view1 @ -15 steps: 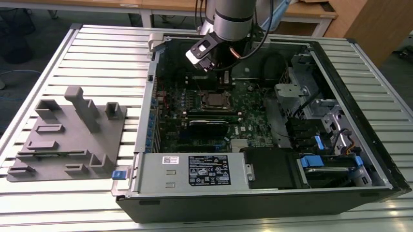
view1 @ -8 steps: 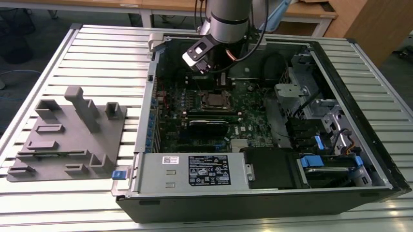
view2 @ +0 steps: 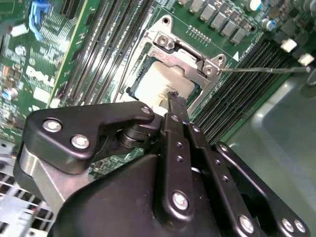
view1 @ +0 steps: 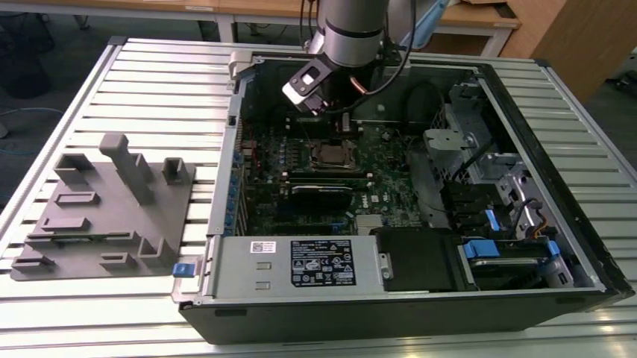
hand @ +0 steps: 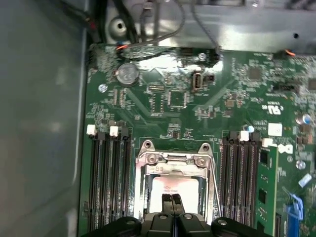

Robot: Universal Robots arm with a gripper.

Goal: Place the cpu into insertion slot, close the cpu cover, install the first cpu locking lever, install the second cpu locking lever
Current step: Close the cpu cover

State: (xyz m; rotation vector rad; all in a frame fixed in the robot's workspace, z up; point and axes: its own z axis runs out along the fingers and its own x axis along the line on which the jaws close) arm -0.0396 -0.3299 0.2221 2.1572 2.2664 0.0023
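Gripper (hand: 173, 196) down at the chip (hand: 170, 183), upper middle of the exterior view.
Fingers (hand: 168, 205) pinched together, empty; best press straight down so the cover (hand: 173, 159) sits flat.

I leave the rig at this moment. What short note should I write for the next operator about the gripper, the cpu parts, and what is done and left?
The gripper is shut, holding nothing, tips just over the cpu.
The cpu sits in the insertion slot.
The cpu cover appears lowered over it.
One thin lever rod sticks out from the socket corner, seemingly unlatched.
Done: cpu placed, cover apparently closed.
Left: one locking lever, as far as visible.
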